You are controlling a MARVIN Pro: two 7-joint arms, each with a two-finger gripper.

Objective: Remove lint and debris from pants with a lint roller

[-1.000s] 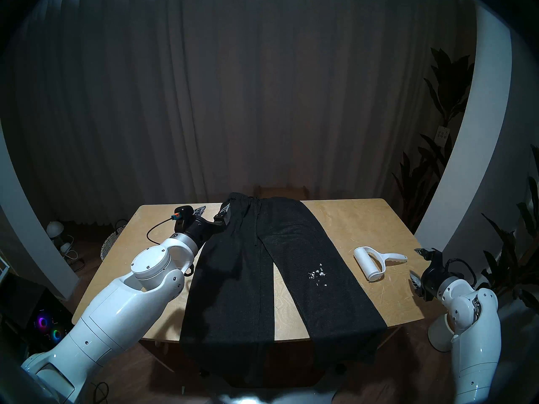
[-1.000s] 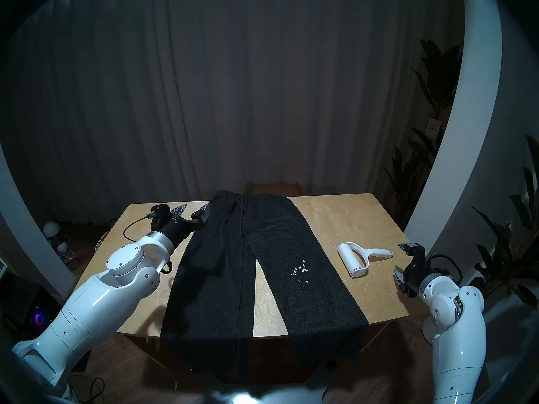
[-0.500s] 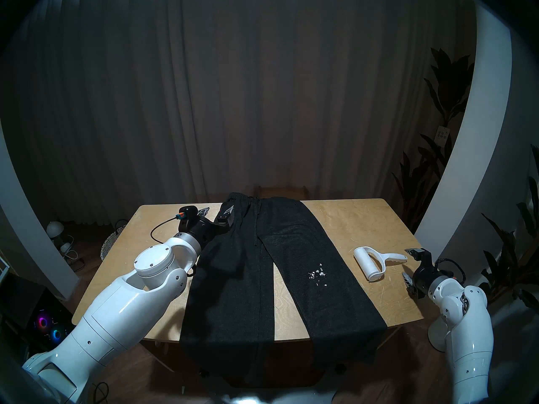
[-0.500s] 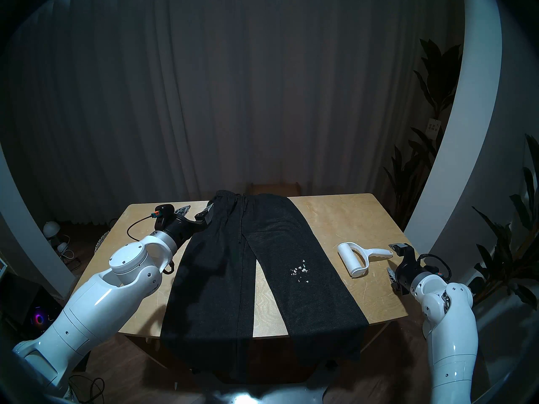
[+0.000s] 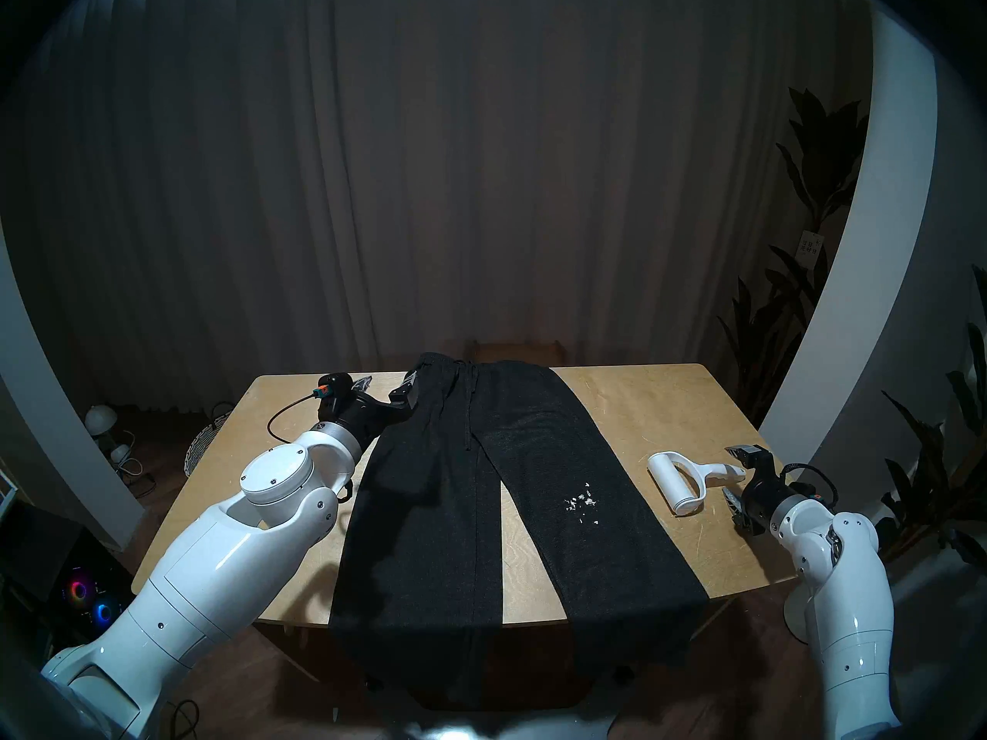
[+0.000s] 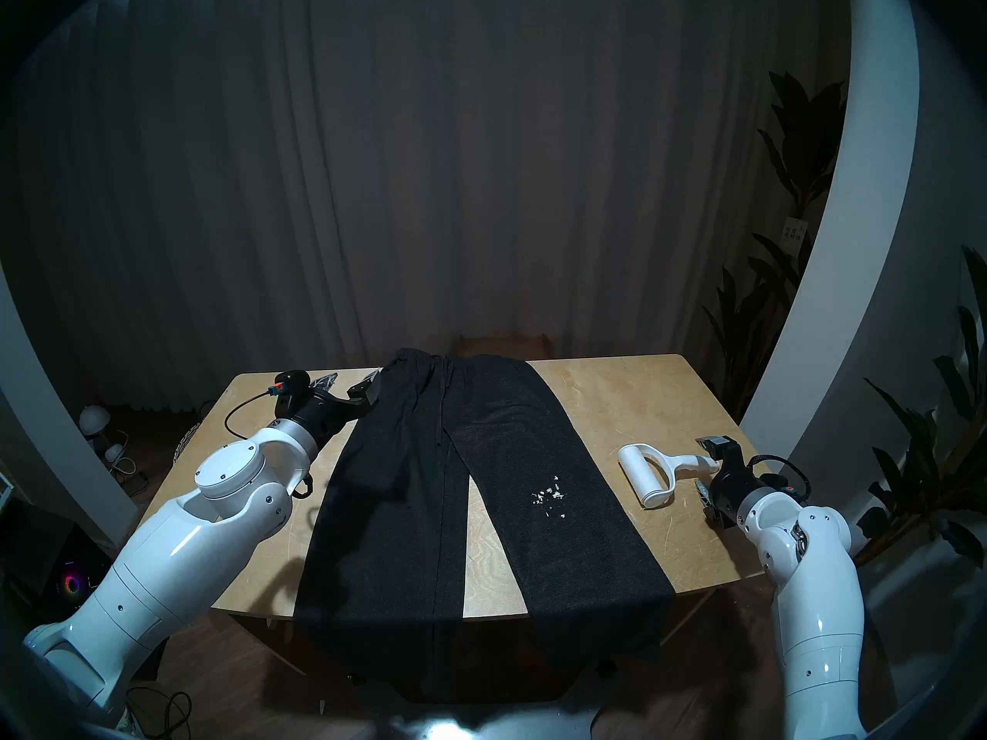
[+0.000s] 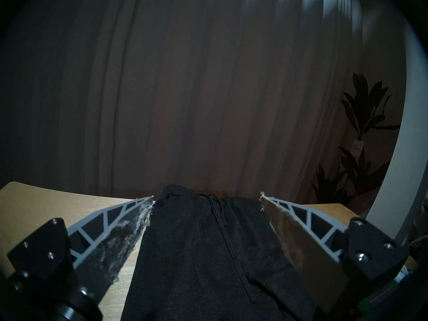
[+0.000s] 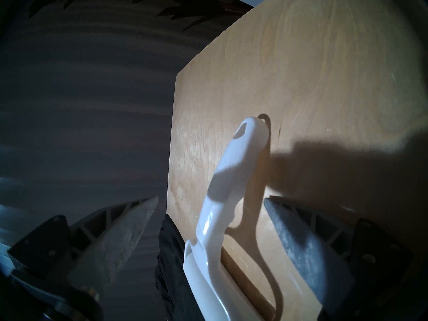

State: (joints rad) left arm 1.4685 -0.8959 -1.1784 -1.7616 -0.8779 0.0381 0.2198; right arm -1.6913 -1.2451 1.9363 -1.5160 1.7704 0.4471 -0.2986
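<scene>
I see a pale wooden surface in a dim room, dark curtains behind it and leafy plants off to my right. The pants lie flat down the middle, waistband at the far edge, both leg ends hanging over the near edge. The lint sits on the right leg, about midway along. The roller lies on bare wood right of that leg, roll toward the pants, handle pointing at the right edge.

My right hand is spread wide at the handle's tip, fingers on either side of it and gripping nothing; in the wrist view the handle runs up between the fingers. My left hand hangs open over the far left corner, one finger by the waistband's left edge.

Clear wood stays beyond the roller and left of the pants.
</scene>
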